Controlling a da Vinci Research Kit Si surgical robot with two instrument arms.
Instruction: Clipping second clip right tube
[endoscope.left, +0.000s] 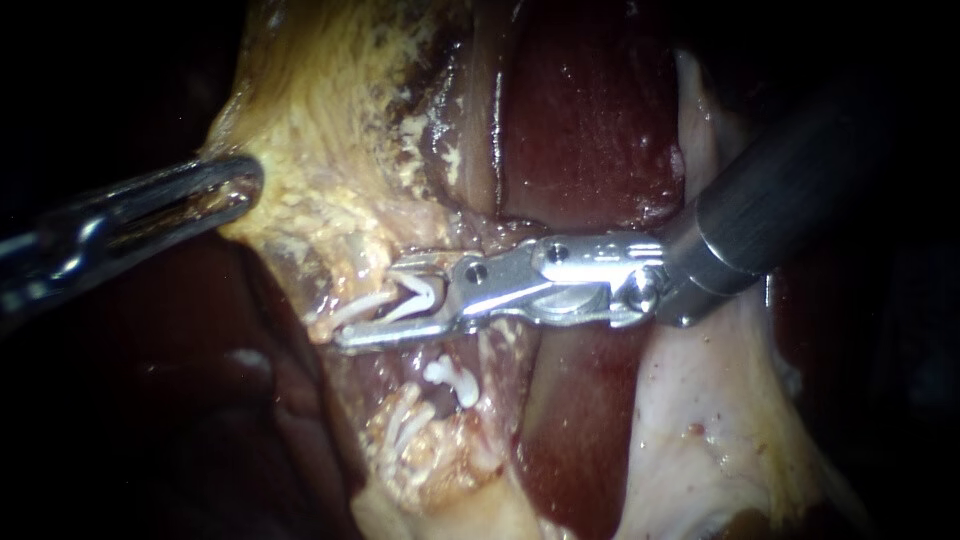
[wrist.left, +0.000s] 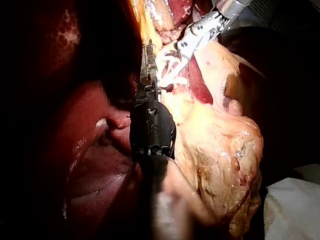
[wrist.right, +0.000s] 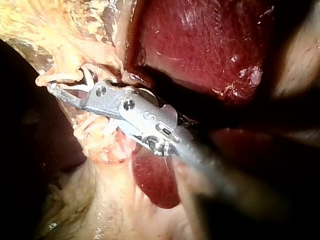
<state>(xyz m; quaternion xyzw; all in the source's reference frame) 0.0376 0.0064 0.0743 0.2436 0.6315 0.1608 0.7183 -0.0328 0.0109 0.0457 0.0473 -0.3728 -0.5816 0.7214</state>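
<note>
The right instrument (endoscope.left: 368, 302), its claw gripping an open white clip (endoscope.left: 415, 293), should span the tissue (endoscope.left: 335, 262) fully, apart from the nearer clips (endoscope.left: 452, 378), before squeezing.

Endoscope looks close-up at the clip (endoscope.left: 415, 298); both wrist cameras share it.

Your white clip (endoscope.left: 418, 296) sits as a half-open V between the jaws of your right instrument (endoscope.left: 374, 303), and both jaws touch it. Its legs point into pale, fatty tissue (endoscope.left: 330, 215).
</note>
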